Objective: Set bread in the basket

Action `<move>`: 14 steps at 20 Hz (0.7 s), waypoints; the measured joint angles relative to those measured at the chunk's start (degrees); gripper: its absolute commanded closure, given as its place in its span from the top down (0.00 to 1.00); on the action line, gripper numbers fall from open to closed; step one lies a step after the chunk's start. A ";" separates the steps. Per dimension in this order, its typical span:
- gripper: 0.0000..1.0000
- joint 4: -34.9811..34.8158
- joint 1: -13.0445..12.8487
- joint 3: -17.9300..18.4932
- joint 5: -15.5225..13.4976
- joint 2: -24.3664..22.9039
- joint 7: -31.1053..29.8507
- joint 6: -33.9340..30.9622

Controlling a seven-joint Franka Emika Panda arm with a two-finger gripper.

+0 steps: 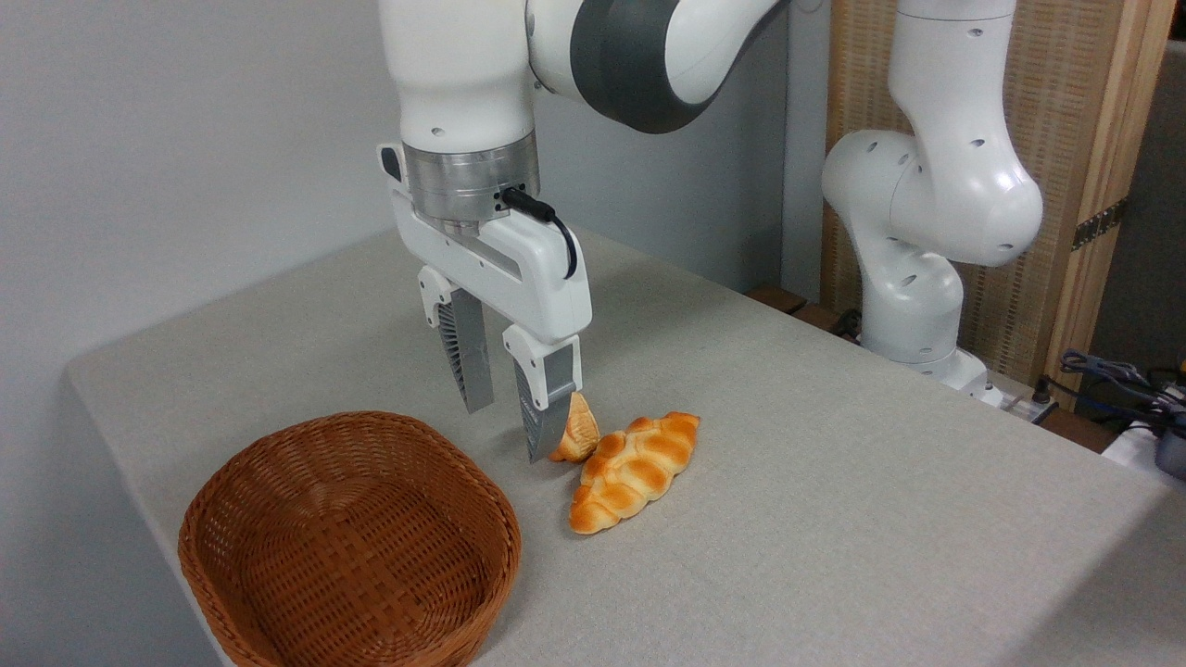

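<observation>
A white robot arm reaches down from the top centre of the frame over a table (834,519) covered in pale grey-beige cloth. Its gripper (509,433) points straight down near the middle of the picture, with two grey ribbed fingers (471,357) spread apart and nothing between them. The finger on the right hangs lower in the frame, its tip well above the cloth.

The bread (578,430), a small golden-orange wedge with a browned ridged top, sits on the table just right of that right-hand finger, partly hidden behind it. It lies outside the gap between the fingers. Whether the finger actually touches the bread cannot be told from this angle.

Immediately to the right of the bread, and seemingly touching it, lies a longer braided loaf (634,469), golden with pale seams, angled from lower left to upper right.

The basket (278,482), brown woven wicker, shallow and rounded-rectangular, occupies the lower left of the frame near the table's left edge. It holds nothing. It stands near the bread but apart from it, to the left and lower in the picture.

The arm's white base rises at the upper right, in front of a light wooden panel (1066,139). Dark cables (1107,375) lie at the far right edge. A plain grey wall fills the upper left.
</observation>
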 measured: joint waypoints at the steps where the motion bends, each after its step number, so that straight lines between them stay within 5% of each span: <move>1: 1.00 0.00 0.00 0.00 0.00 0.00 0.00 0.00; 14: 1.00 -2.94 -1.68 -0.58 0.00 0.07 12.53 -1.92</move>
